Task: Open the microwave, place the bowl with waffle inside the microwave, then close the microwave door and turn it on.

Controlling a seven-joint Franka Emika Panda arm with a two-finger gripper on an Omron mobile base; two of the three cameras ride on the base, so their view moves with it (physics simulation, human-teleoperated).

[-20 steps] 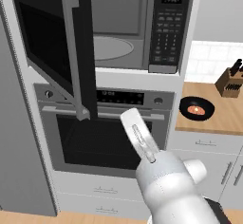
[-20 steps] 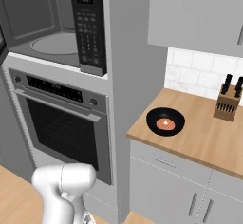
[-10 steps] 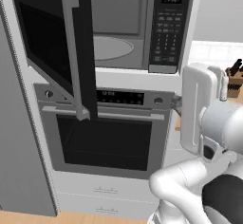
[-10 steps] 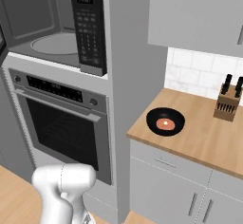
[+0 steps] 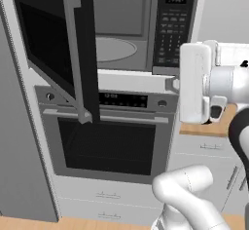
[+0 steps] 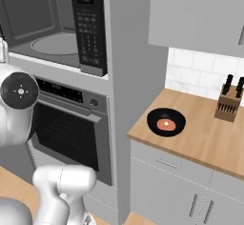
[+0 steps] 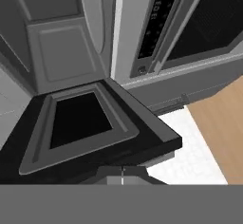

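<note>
The microwave [image 5: 131, 27] is open, with its grey inside and round turntable [image 5: 114, 48] bare. Its black door [image 5: 53, 53] stands swung out to the left, the grey bar handle [image 5: 73, 53] facing me. The keypad panel [image 5: 172, 24] is to the right of the opening. On the wooden counter [image 6: 200, 138] right of the oven column sits the black bowl with waffle [image 6: 166, 122], untouched. In the hand view my gripper [image 7: 122, 175] looks shut and empty; it points toward the door's inner window [image 7: 80, 118], with the cavity [image 7: 61, 52] beyond. This view is rolled sideways.
A steel oven [image 5: 114, 141] with a horizontal handle sits under the microwave. A knife block [image 6: 228, 105] stands at the back of the counter, under a wall cabinet [image 6: 200, 14]. A tall grey panel [image 5: 19, 151] closes the left side. My white forearm [image 5: 194, 83] rises right of the oven.
My arm has swung up from low before the oven to the microwave's right, shifting slightly left lately. The door has stayed open and the bowl has not moved.
</note>
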